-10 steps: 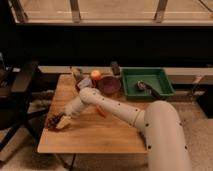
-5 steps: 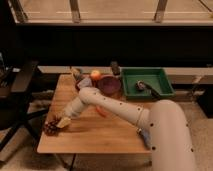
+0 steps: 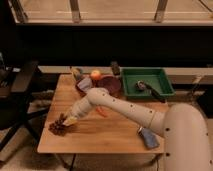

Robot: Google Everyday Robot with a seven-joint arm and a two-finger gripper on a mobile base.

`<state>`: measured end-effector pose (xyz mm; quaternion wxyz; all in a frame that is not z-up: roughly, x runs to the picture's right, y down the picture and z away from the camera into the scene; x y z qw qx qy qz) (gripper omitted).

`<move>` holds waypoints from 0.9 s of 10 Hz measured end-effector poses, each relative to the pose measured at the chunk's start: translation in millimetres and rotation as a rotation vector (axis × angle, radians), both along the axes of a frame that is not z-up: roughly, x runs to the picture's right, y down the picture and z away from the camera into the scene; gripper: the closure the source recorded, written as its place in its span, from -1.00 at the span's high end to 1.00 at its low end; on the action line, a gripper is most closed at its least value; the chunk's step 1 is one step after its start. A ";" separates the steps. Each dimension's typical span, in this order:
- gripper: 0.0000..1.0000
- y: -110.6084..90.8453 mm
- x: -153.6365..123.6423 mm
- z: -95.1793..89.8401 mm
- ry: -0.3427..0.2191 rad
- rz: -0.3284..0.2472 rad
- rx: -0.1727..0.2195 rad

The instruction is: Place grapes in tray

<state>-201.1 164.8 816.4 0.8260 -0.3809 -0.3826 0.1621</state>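
Observation:
The grapes [image 3: 56,128], a small dark reddish-purple bunch, are near the front left corner of the wooden table [image 3: 105,137]. My gripper [image 3: 63,122] reaches down to them from the right, with its fingers shut on the bunch's right side. The bunch is just off the tabletop. My white arm [image 3: 125,110] stretches across the table from the lower right. The dark green tray [image 3: 162,80] stands at the back right of the table, far from the gripper, and holds a dark object [image 3: 147,89].
Maroon bowls [image 3: 111,84] stand at the back centre, with a round orange fruit [image 3: 95,75] beside them. An orange carrot [image 3: 102,112] lies under my arm. A blue item [image 3: 149,138] sits near the front right. A dark chair [image 3: 15,100] stands to the left.
The fingers have closed on the grapes, and the bunch has shifted slightly. The arm has moved a little up and to the right.

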 end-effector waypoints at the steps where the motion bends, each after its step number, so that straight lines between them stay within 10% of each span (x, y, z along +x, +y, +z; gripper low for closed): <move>1: -1.00 -2.2 13.1 -2.9 0.015 0.026 0.002; 9: -1.00 -5.9 148.5 -18.2 0.196 0.233 -0.042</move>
